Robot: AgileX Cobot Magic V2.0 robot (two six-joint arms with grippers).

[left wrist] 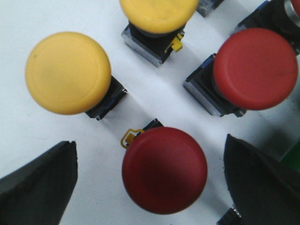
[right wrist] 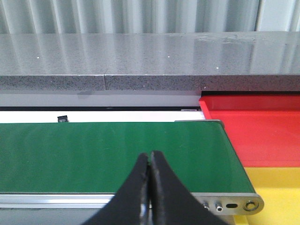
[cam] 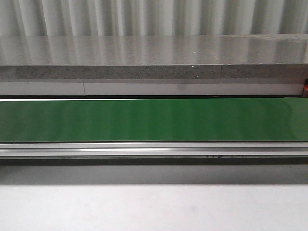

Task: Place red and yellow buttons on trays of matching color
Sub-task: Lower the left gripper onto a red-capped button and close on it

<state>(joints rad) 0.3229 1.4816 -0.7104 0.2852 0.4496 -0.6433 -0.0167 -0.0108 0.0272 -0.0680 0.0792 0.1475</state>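
Left gripper (left wrist: 150, 180) wide apart, its black fingers (left wrist: 37, 187) flanking a dark red mushroom-head push button (left wrist: 164, 169) on the white worktop (left wrist: 28, 18); no contact visible. Nearby: a second red button (left wrist: 255, 68) and two yellow mushroom-head buttons (left wrist: 68, 72) (left wrist: 158, 14), all upright. Right gripper (right wrist: 150, 187) pressed together, holding nothing, over the green conveyor belt (right wrist: 108, 152). Red plastic tray (right wrist: 262, 131) and yellow plastic tray (right wrist: 276, 192) sit beside the belt end, no buttons visible in them.

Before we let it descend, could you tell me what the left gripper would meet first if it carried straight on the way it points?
Most likely the dark red button, which sits between the open left gripper fingers; how far off it is, the picture does not show.
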